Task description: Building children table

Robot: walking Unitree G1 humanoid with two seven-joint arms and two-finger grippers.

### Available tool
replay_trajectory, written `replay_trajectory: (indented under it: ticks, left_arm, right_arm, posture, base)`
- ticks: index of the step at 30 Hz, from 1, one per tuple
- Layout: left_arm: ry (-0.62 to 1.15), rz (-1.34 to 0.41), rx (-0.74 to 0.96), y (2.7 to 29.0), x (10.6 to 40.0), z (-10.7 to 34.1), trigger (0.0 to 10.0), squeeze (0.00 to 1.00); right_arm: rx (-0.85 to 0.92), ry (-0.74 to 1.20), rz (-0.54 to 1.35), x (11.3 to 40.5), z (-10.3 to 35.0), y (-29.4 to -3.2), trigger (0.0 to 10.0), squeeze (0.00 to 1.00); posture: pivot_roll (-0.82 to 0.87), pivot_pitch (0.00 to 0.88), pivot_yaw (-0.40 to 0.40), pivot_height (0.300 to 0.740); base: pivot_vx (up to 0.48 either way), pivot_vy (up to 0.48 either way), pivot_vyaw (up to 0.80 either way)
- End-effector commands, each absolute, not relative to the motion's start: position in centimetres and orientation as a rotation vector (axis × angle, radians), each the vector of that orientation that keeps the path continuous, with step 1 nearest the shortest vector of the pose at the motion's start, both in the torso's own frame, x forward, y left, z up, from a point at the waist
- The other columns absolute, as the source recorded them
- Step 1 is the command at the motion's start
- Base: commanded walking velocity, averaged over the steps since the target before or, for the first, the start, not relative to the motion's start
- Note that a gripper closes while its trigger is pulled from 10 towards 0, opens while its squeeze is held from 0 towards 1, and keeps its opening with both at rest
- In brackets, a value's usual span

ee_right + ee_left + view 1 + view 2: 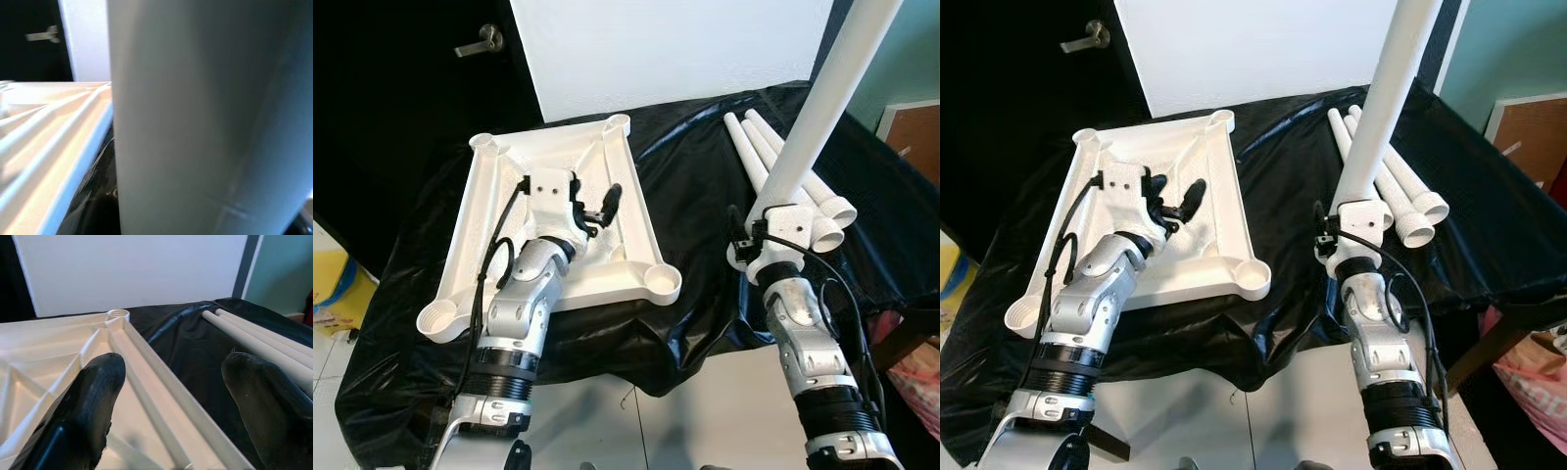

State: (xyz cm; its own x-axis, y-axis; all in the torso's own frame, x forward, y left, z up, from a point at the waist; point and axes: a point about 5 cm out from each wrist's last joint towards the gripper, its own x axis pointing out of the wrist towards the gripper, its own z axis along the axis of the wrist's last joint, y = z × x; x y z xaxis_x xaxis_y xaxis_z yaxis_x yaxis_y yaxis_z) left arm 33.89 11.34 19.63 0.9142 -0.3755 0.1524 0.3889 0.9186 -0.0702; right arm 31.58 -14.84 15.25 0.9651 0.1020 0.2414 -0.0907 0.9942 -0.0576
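A white plastic tabletop (475, 201) lies upside down on the black-draped table, with a round leg socket (661, 281) at each corner. My left gripper (596, 206) hovers over its ribbed middle, open, with nothing between its fingers (93, 401). My right gripper (775, 217) is shut on a long white table leg (822, 98), holding it nearly upright and leaning to the right, just right of the tabletop. In the right wrist view the leg (195, 117) is very close, with the tabletop's edge (54, 147) beside it. Other white legs (822, 201) lie on the cloth behind that gripper.
A white board (675, 49) leans at the back beside a dark door with a lever handle (480, 41). The black cloth (705, 196) hangs over the table's front edge. A yellow object (333, 284) sits on the floor at left, a brown panel (915, 137) at right.
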Motion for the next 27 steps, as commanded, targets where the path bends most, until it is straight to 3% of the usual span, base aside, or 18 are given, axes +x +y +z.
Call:
replay_trajectory:
  ticks: [1,22,27]
  left_arm:
    - [-0.127,-0.394,-0.1,11.55,33.98,19.6,10.0,0.0]
    - [-0.119,-0.396,-0.112,12.02,34.2,19.81,10.0,0.0]
    - [-0.115,-0.398,-0.114,11.99,34.27,19.85,10.0,0.0]
  right_arm:
    - [-0.047,-0.261,0.099,31.66,15.6,-14.7,10.0,0.0]
    - [-0.045,-0.262,0.081,31.79,15.63,-14.9,10.0,0.0]
    - [-0.043,-0.265,0.078,31.83,15.69,-14.9,10.0,0.0]
  posture:
    - [-0.11,0.0,0.057,0.74]
    - [-0.11,0.0,0.063,0.74]
    - [-0.11,0.0,0.067,0.74]
  base:
    - [0.0,0.0,0.0]
    - [0.0,0.0,0.0]
    - [0.0,0.361,0.0]
